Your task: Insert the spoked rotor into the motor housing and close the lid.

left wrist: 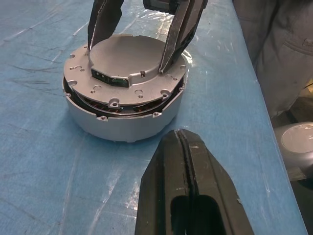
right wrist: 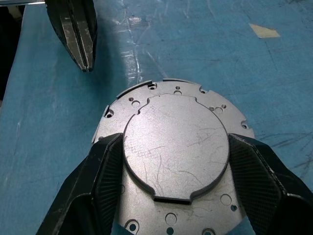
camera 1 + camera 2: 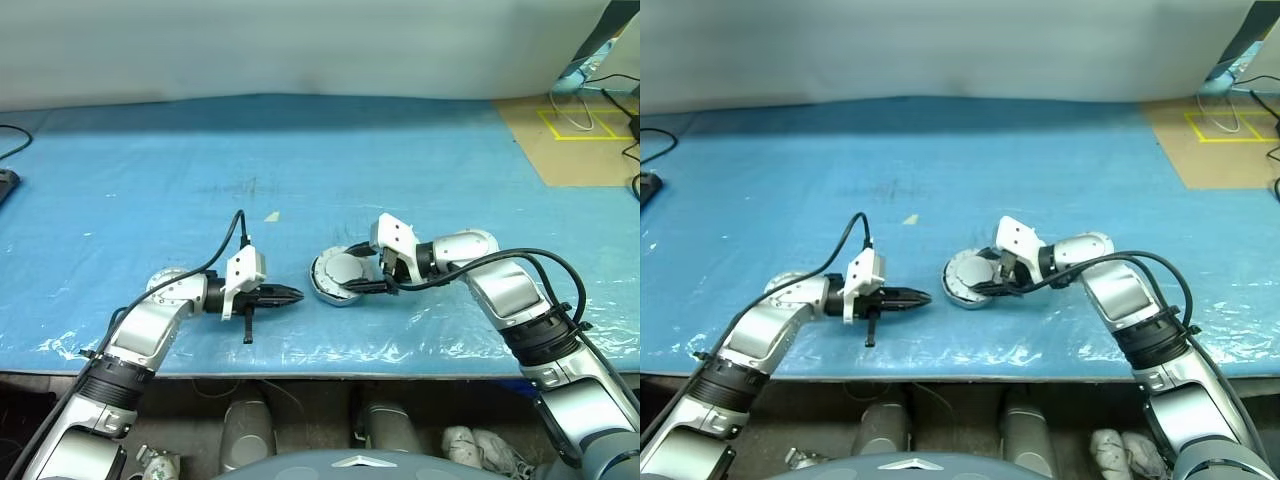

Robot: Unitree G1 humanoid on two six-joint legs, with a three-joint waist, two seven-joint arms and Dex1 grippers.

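Closing step: right gripper (image 2: 176, 181) has its jaws spread around the lid (image 1: 128, 68), pinching its raised centre, tilted on the housing (image 1: 122, 120). Left gripper (image 1: 188, 161), jaws pressed together, waits beside. Next: level and seat it.

The motor housing (image 1: 124, 120) sits mid-bench (image 3: 300, 150), the lid (image 1: 128, 66) tilted on top. The right gripper (image 3: 368, 276) straddles the lid's raised centre; the left gripper (image 3: 290, 295) lies just left.

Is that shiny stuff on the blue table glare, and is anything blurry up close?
Yes: in the left eye view, white glare streaks the crinkled blue table cover along its near edge. In the left wrist view, the left gripper looms soft-edged, while the lid stays sharp. In the right wrist view, the lid shows fine scratches.
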